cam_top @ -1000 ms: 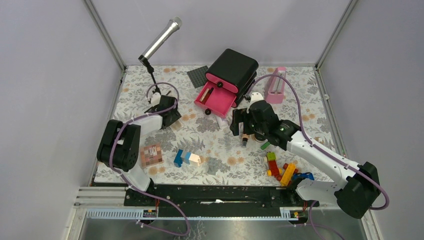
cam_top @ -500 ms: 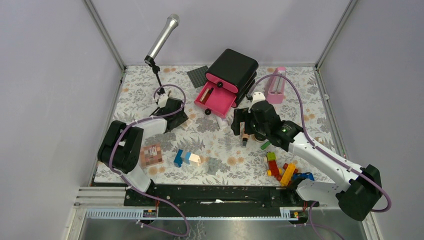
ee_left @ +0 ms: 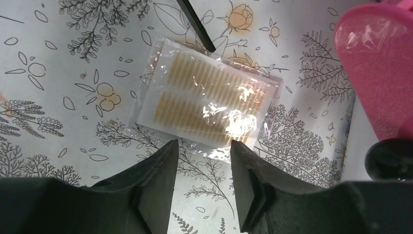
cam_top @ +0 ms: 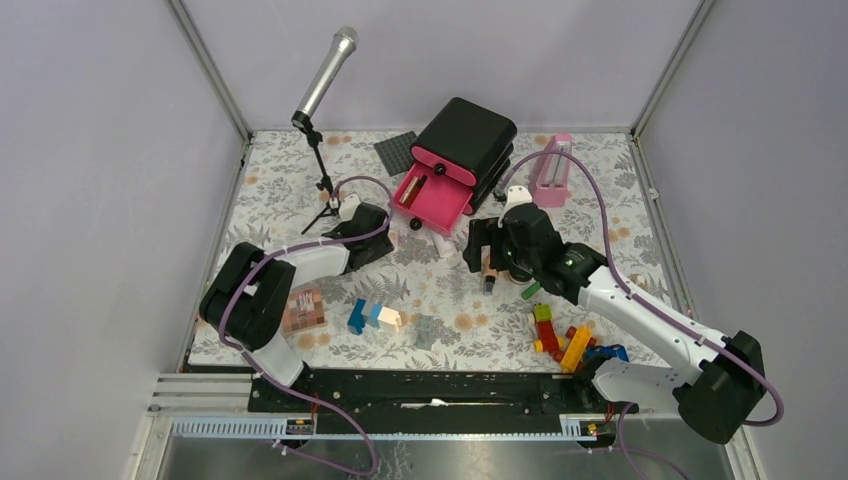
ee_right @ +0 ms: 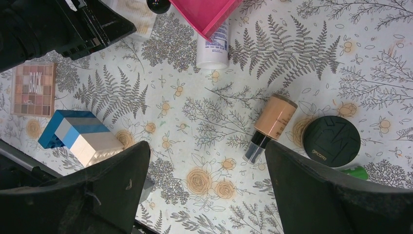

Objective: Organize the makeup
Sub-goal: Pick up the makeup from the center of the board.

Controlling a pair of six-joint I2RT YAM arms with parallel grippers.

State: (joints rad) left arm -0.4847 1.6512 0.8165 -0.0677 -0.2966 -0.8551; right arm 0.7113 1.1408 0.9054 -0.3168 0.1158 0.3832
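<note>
In the left wrist view a clear packet of tan strips (ee_left: 209,97) lies flat on the floral mat. My left gripper (ee_left: 204,153) is open, its tips just short of the packet's near edge and nothing between them. My right gripper (ee_right: 207,163) hangs wide open above the mat. Ahead of it lie a peach bottle with a black cap (ee_right: 272,122), a round black compact (ee_right: 331,141) and a white tube (ee_right: 213,46). The brown palette (cam_top: 302,310) sits near the left arm's base. The open pink drawer (cam_top: 430,200) juts from the black box (cam_top: 465,135).
A microphone on its stand (cam_top: 325,75) rises at the back left, one leg (ee_left: 195,22) beside the packet. A pink metronome (cam_top: 552,170) stands at the back right. Blue and white bricks (cam_top: 372,317), a grey brick (cam_top: 428,328) and a coloured brick pile (cam_top: 560,335) lie near the front.
My left gripper has swung right, away from the microphone stand and toward the pink drawer, and its jaws have narrowed. The right arm has barely moved.
</note>
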